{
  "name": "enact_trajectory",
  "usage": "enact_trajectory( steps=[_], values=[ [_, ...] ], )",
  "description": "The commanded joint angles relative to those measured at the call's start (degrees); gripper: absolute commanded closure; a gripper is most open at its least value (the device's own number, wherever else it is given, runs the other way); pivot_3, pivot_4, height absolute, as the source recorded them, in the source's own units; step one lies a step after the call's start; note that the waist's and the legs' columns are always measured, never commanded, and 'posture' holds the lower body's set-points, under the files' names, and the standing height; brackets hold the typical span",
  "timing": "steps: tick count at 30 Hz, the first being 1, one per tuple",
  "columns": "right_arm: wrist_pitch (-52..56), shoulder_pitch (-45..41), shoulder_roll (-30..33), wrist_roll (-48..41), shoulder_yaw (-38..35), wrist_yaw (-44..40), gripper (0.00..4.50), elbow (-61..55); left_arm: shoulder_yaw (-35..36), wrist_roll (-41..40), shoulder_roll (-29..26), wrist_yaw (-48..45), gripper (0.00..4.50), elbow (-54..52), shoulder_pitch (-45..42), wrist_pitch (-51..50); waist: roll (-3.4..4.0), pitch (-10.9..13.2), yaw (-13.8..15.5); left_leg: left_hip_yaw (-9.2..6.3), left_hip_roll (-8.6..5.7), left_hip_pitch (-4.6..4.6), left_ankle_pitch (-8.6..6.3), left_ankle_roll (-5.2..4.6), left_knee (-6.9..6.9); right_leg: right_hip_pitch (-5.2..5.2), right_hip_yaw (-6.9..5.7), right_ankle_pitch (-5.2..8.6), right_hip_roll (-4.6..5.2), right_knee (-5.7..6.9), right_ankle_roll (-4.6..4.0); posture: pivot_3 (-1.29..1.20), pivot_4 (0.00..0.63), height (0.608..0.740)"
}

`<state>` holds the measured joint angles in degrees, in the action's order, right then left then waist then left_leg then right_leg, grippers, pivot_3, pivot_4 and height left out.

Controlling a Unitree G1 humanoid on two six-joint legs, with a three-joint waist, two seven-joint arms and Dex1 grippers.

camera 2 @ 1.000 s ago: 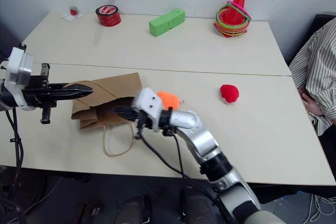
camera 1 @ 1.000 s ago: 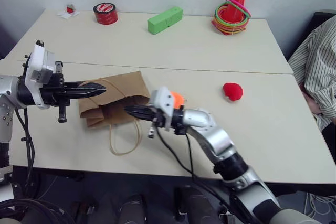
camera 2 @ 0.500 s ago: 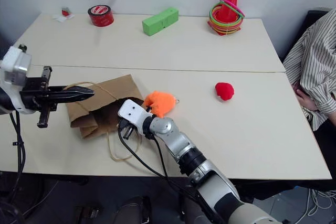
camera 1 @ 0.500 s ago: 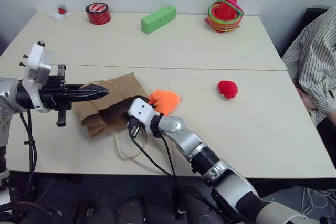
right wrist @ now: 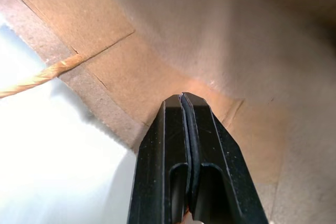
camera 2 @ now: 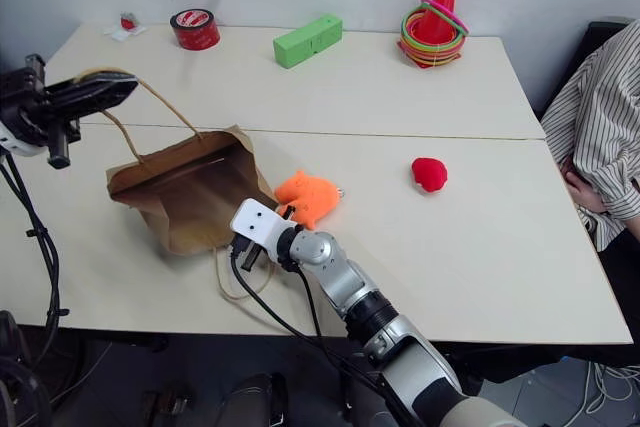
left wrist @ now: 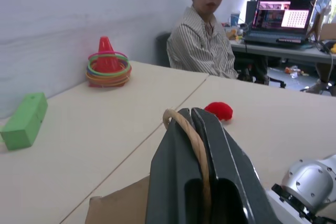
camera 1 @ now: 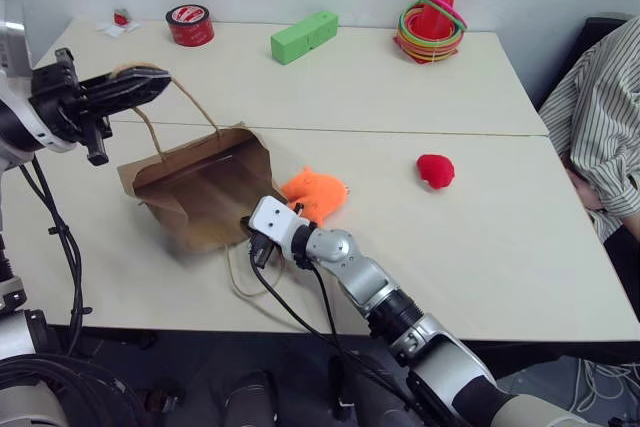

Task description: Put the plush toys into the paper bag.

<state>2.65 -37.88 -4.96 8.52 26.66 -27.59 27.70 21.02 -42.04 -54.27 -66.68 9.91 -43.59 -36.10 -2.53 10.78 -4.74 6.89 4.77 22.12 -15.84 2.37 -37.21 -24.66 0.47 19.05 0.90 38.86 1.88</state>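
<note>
We are in the bag-opening step, with neither toy inside yet. Our left pincer [camera 1: 140, 82] is clamped on one cord handle [left wrist: 190, 135] of the paper bag [camera 1: 200, 187], holding that side up off the surface [camera 1: 480, 237] so the mouth gapes toward the toys. Our right pincer [right wrist: 184, 106], fingers pressed together and holding nothing, sits low at the mouth, its tips over the bag's inner paper; from the head views we judge it is pinning or spreading the lower lip. The second handle [camera 1: 240, 282] lies loose on the surface in front of the bag. The orange plush toy [camera 1: 315, 192] rests just beside the mouth, close behind our right wrist, while the red plush toy [camera 1: 436, 170] lies well apart, further to the right. The next move, as we judge it, calls for keeping the left hold steady, drawing the right pincer back out, opening it and taking the orange toy first, since the lifted mouth could sag if the handle slips.
</note>
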Motion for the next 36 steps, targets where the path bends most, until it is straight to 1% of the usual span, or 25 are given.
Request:
enact_trajectory(
  steps=[1, 7, 8, 11, 12, 14, 17, 19, 21, 22, 25, 28, 31, 33, 34, 36],
  values=[
    [1.06, 0.76, 1.4, 0.32, -1.04, -0.78, 4.47, 1.13, 1.43, -2.3, -0.19, -0.04, 4.5, -1.03, -1.24, -1.29, 0.0, 0.0, 0.01, 0.0, 0.0, 0.0, 0.0, 0.0, 0.0, 0.0, 0.0, 0.0, 0.01, 0.0, 0.0, 0.0, 0.15, 0.74],
    [0.56, 0.54, 2.1, -0.52, -1.96, -2.53, 4.47, 1.35, 2.09, -3.47, 1.23, 1.56, 4.5, -2.14, -0.28, -3.19, -0.01, -0.01, 0.05, -0.01, -0.01, 0.0, 0.01, 0.0, -0.02, 0.01, -0.01, 0.0, 0.01, 0.02, 0.0, 0.0, 0.15, 0.74],
    [-0.87, 1.36, 1.91, -3.79, -3.07, -5.66, 4.47, -0.93, 1.1, -2.67, 1.22, 0.71, 4.5, -3.68, 1.84, -2.82, -0.02, -0.01, 0.03, -0.01, -0.01, 0.0, 0.01, 0.0, -0.03, 0.01, -0.01, 0.0, 0.01, 0.02, 0.0, 0.0, 0.15, 0.74],
    [-2.0, 3.19, 1.27, -11.03, -6.87, -9.98, 4.47, -6.74, -0.46, -1.28, 1.43, -0.41, 4.5, -6.49, 5.61, -1.78, 0.0, 0.0, 0.02, 0.0, 0.0, 0.01, 0.0, 0.0, 0.02, 0.01, 0.0, 0.0, 0.01, 0.0, 0.0, 0.0, 0.15, 0.74],
    [-1.06, 3.86, 1.6, -13.01, -7.6, -11.71, 4.31, -8.8, -0.53, -1.18, 1.63, -0.25, 4.5, -6.92, 6.23, -1.41, -0.01, 0.01, 0.03, -0.02, 0.01, 0.03, 0.0, 0.0, 0.01, 0.0, -0.02, 0.0, 0.0, -0.01, 0.0, 0.0, 0.15, 0.74],
    [-0.51, 5.84, 3.7, -17.38, -8.28, -17.41, 3.93, -14.65, -0.7, -1.01, 2.08, 0.0, 4.5, -7.57, 7.45, -0.65, -0.02, 0.01, 0.09, -0.05, 0.03, 0.06, 0.01, 0.01, -0.01, -0.01, -0.03, 0.0, -0.01, 0.0, 0.0, 0.0, 0.15, 0.74],
    [1.05, 9.6, 7.47, -25.29, -10.62, -24.31, 2.9, -24.28, -1.14, -0.48, 2.1, -0.11, 4.5, -8.16, 8.84, 0.18, -0.01, 0.01, 0.2, -0.06, 0.02, 0.05, 0.0, 0.0, 0.0, 0.01, -0.03, 0.0, -0.01, -0.01, 0.0, 0.0, 0.15, 0.74],
    [3.25, 13.34, 12.22, -30.51, -13.1, -28.31, 2.21, -31.6, -1.1, -0.34, 2.14, -0.08, 4.5, -8.55, 9.59, 0.59, 0.0, 0.02, 0.2, -0.06, 0.02, 0.05, 0.0, 0.0, 0.02, 0.01, -0.04, 0.0, -0.02, -0.02, 0.0, 0.0, 0.15, 0.74],
    [5.5, 17.68, 17.07, -34.43, -18.01, -28.4, 1.51, -37.41, -0.74, -0.45, 2.13, 0.04, 4.5, -8.74, 10.13, 0.78, 0.02, 0.03, 0.37, -0.06, 0.02, 0.04, -0.01, -0.01, 0.04, 0.01, -0.04, 0.0, -0.01, -0.06, 0.0, 0.0, 0.15, 0.74],
    [5.42, 20.03, 19.53, -34.92, -20.6, -27.78, 1.19, -39.16, -0.51, -0.55, 2.04, -0.01, 4.5, -8.82, 10.48, 0.89, 0.02, 0.03, 0.47, -0.06, 0.01, 0.03, -0.01, -0.02, 0.05, 0.03, -0.04, 0.0, -0.01, -0.08, 0.0, 0.0, 0.15, 0.74],
    [2.03, 28.49, 27.93, -32.5, -27.47, -28.02, 0.08, -40.0, 0.07, -0.69, 1.77, 0.07, 4.5, -9.04, 11.37, 1.15, 0.01, 0.03, 1.05, -0.06, -0.02, 0.03, -0.02, -0.03, 0.04, 0.04, -0.03, 0.0, -0.01, -0.14, 0.01, 0.0, 0.15, 0.74],
    [0.68, 35.23, 32.44, -30.92, -33.07, -25.62, 0.03, -38.12, 0.67, -0.91, 1.75, 0.33, 4.5, -9.23, 12.15, 1.2, 0.02, 0.03, 1.39, -0.03, -0.03, -0.02, -0.02, -0.04, 0.07, 0.06, 0.02, 0.0, -0.09, -0.19, 0.0, 0.0, 0.15, 0.74],
    [-0.89, 38.51, 34.64, -29.34, -34.87, -24.93, 0.03, -36.66, 0.84, -1.03, 1.8, 0.4, 4.5, -9.36, 12.67, 1.22, 0.04, 0.04, 1.33, 0.0, -0.03, -0.06, -0.01, -0.01, 0.07, 0.07, 0.11, -0.02, -0.26, -0.16, -0.02, 0.0, 0.15, 0.74],
    [1.23, 37.37, 34.17, -30.75, -34.23, -24.13, 0.03, -37.56, 0.48, -1.03, 1.85, 0.3, 4.5, -9.38, 12.61, 1.14, 0.05, 0.05, 1.17, 0.01, -0.03, -0.12, -0.01, -0.01, 0.07, 0.08, 0.15, -0.02, -0.31, -0.1, -0.03, 0.0, 0.15, 0.74],
    [4.85, 34.68, 33.21, -32.93, -33.11, -23.38, 0.03, -38.43, 0.1, -0.95, 1.86, 0.18, 4.5, -9.35, 12.38, 1.09, 0.05, 0.05, 1.02, 0.02, -0.01, -0.15, -0.01, -0.01, 0.07, 0.09, 0.16, -0.04, -0.34, -0.08, -0.06, 0.0, 0.15, 0.74],
    [11.0, 29.14, 32.36, -34.43, -29.88, -23.07, 0.03, -38.82, -0.69, -0.72, 1.62, -0.33, 4.5, -9.21, 11.94, 0.93, 0.07, 0.07, 0.35, 0.03, 0.03, -0.19, 0.05, 0.09, 0.06, 0.09, 0.19, -0.06, -0.35, 0.01, -0.09, 0.0, 0.15, 0.74]
  ],
)
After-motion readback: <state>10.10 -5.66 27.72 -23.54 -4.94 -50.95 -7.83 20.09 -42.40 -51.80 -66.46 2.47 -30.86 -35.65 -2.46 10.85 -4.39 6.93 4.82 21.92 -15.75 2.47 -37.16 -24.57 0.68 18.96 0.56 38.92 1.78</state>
